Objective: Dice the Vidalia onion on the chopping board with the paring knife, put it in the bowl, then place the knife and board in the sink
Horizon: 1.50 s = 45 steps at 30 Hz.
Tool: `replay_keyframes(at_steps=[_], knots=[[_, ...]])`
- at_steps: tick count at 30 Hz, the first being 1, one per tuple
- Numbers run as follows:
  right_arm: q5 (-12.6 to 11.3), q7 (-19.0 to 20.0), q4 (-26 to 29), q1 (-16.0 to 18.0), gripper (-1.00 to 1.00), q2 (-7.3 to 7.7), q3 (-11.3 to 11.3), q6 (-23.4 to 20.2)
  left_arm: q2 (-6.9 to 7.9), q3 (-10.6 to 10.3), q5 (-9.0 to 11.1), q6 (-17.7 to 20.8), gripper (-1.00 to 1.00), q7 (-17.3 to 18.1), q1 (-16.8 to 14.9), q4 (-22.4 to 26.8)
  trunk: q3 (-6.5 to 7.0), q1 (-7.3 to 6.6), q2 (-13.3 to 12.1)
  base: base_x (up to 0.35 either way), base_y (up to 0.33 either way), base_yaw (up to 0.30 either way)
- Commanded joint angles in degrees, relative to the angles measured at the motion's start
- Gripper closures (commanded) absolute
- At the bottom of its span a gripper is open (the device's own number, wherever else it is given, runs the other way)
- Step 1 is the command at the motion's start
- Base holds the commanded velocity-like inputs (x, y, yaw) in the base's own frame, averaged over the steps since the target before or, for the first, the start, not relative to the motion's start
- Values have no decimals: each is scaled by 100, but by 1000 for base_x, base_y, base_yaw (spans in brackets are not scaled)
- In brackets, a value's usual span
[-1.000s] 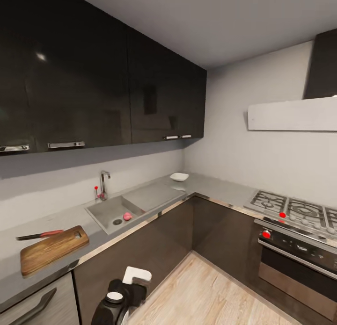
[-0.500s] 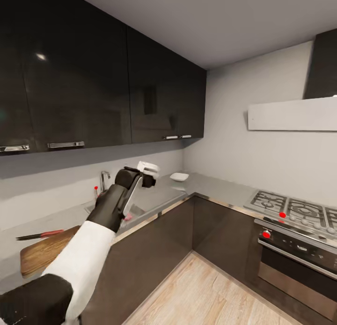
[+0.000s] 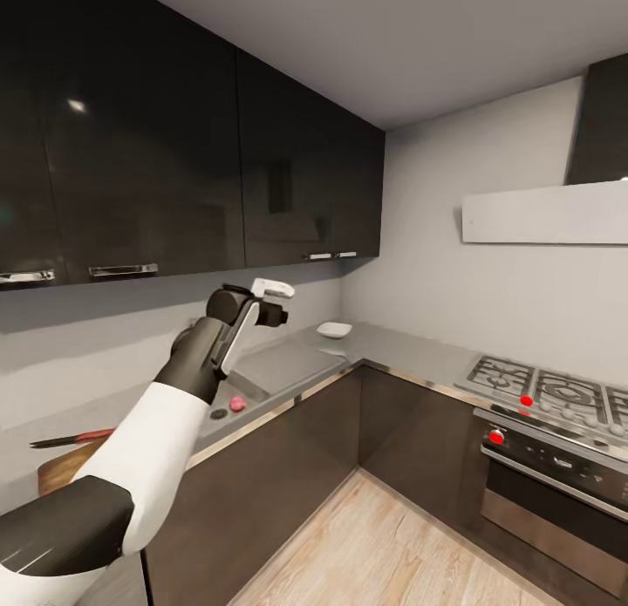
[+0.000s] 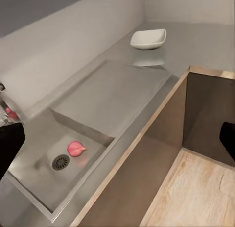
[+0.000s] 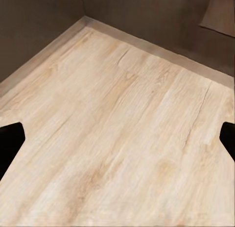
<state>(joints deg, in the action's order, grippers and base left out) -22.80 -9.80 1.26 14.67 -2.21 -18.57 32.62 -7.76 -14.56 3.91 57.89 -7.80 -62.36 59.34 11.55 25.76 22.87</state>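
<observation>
From the head, the left gripper is hovering above the sink, its spread hard to judge; the Vidalia onion is lying at the drain's three o'clock. The left wrist is showing fingertips wide apart, the bowl sitting at one o'clock from the onion. The right wrist's fingertips are standing wide over wood floor

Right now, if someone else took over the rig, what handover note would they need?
Left hand: open, empty, raised above the sink.
Right hand: open, empty, over the wood floor.
Onion lies in the sink beside the drain.
Board and knife sit on the counter, partly behind the left arm.
Bowl is empty, at the counter's corner.
Done: nothing.
Left: every step, starting with picking up the onion.
</observation>
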Motion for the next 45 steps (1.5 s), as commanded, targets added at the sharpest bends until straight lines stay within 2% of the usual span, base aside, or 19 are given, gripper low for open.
replay_keyframes(at_steps=[1,2,4,7,13,21,37,45], knots=[[-23,-29,-2,2,-100,-3,-51,-175,7,-9,45,19,-100,-47,-3,11,-3,2,5,0,0,0],[-23,-23,-6,3,-100,-8,-51,-483,18,-10,46,20,-100,-47,-3,21,-3,2,5,0,0,0],[-25,-18,-15,2,-100,-16,-51,-812,29,-11,47,18,-100,-47,-3,24,-3,2,5,0,0,0],[-25,-17,-23,-4,-100,-27,-50,-1033,38,-16,48,15,-100,-47,-4,8,-3,2,5,2,0,0],[-23,-30,-28,-115,-100,-46,-50,-1171,45,-20,48,6,-100,-47,-4,-184,-3,2,5,138,0,0],[-31,-39,-29,-147,-100,-197,-46,-1503,46,-24,49,-10,-100,-47,-4,-401,-6,2,5,297,0,0],[-32,13,-16,-149,-100,-196,-38,-2325,36,-40,40,-41,-100,-47,-4,-668,-66,2,5,318,-1,0],[-32,45,-12,-149,-100,-184,-25,-2403,25,-42,34,-49,-100,-47,-4,-760,-137,2,5,310,-118,0]])
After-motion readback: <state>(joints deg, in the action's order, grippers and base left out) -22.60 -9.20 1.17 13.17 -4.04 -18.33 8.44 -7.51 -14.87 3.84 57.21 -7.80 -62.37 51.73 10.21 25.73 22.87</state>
